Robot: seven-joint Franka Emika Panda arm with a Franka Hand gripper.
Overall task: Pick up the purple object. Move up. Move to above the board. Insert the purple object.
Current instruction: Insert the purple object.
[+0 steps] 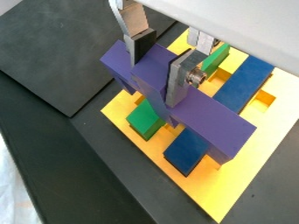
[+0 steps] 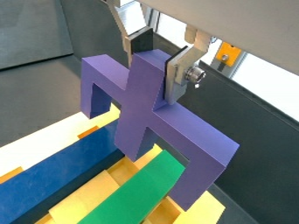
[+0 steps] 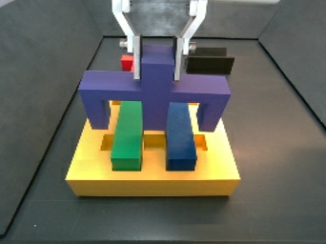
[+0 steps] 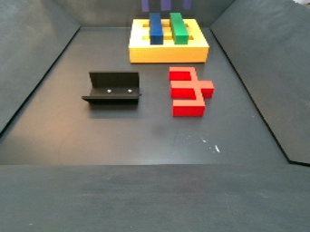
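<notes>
above the board [image 3: 152, 172], end effector [image 3: 155, 48] clamped on the purple object [image 3: 155, 88], its arm cut off by the frame

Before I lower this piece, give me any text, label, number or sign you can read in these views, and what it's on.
None: no readable word, number, brand or sign in any view.
Purple bridge-shaped piece, held in the tool over the board: plain.
Flat yellow slotted board, its long green bar and long blue bar: plain.
Red stepped block and dark L-shaped fixture on the floor: plain.
</notes>
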